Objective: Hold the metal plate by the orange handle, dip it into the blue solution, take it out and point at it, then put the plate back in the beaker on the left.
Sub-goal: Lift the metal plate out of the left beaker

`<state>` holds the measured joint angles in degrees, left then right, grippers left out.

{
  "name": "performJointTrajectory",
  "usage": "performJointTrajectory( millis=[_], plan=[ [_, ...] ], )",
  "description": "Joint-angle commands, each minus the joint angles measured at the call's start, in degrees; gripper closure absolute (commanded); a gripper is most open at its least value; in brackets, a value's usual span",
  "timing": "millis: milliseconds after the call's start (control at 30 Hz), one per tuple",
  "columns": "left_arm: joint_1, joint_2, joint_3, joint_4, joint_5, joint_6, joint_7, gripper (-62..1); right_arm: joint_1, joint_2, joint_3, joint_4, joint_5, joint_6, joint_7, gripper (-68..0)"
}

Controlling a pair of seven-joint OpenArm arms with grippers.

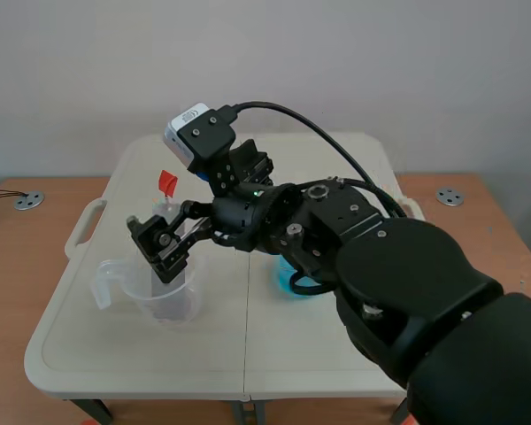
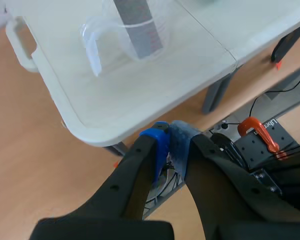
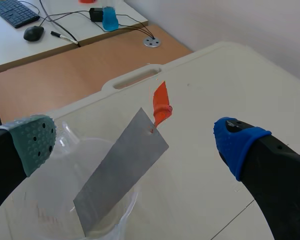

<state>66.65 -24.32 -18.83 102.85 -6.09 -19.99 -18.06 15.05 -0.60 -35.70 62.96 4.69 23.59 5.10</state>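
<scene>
1. Leaning tilted in the clear beaker (image 2: 92, 45), the metal plate (image 3: 121, 172) has its orange handle (image 3: 160, 106) poking above the rim.
2. Plate looks thin, stiff, light and probably slick. Best hold is the small orange handle.
3. Right gripper (image 3: 137, 142) is wide open, straddling the plate and holding nothing. Left gripper (image 2: 171, 145) is closed and empty, off the surface corner.
4. Surface (image 3: 230, 75) is a pale folding table. Blue solution (image 1: 288, 283) is half hidden behind the right arm. Keyboard (image 3: 12, 11) and mouse (image 3: 34, 33) sit beyond.

Metal plate (image 3: 120, 170) leans in the left beaker (image 1: 140, 301) on the table (image 1: 248, 354); solution (image 1: 288, 279) right of it.
</scene>
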Motion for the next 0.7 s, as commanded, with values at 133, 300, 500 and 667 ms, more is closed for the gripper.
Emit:
performJointTrajectory(
  millis=[133,300,500,667],
  plan=[
    [-0.15,-0.17,-0.04,0.98,-0.98,1.4,-5.81,-3.0,4.94,-2.56,-0.02,-3.43,0.04,-1.92,4.11,-66.3],
    [-0.15,-0.17,-0.04,0.98,-0.96,1.42,-8.07,-3.0,5.99,-3.69,0.0,-4.33,-0.66,-1.95,4.09,-66.3],
    [-0.15,-0.17,-0.04,0.98,-0.96,1.4,-8.09,-3.0,6.23,-3.85,0.0,-6.21,-1.73,-1.92,3.85,-64.7],
    [-0.15,-0.17,-0.04,0.98,-0.94,1.4,-8.07,-3.0,6.23,-3.85,0.0,-8.13,-1.73,-1.95,4.57,-60.2]
  ],
)
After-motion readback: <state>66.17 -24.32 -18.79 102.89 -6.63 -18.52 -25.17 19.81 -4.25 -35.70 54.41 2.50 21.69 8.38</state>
